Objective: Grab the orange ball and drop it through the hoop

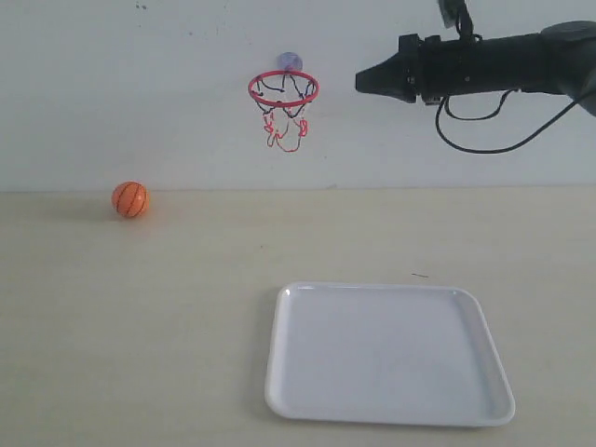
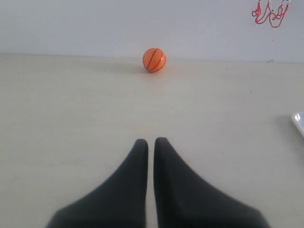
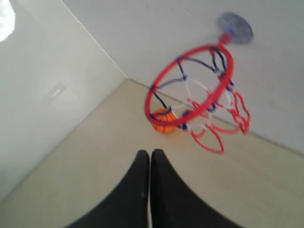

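Note:
The orange ball (image 1: 130, 199) rests on the table at the far left, against the wall; it also shows in the left wrist view (image 2: 154, 60) and, through the net, in the right wrist view (image 3: 164, 120). The hoop (image 1: 283, 88) with its red ring and string net hangs on the wall from a suction cup (image 3: 235, 27). My right gripper (image 1: 359, 82) is raised beside the hoop on its right, shut and holding nothing (image 3: 150, 153). My left gripper (image 2: 150, 141) is shut and empty, well short of the ball; it is out of the exterior view.
A white tray (image 1: 484, 326) lies on the table near the front, right of centre; its corner shows in the left wrist view (image 2: 299, 121). A black cable (image 1: 484, 144) loops under the right arm. The white wall backs the table.

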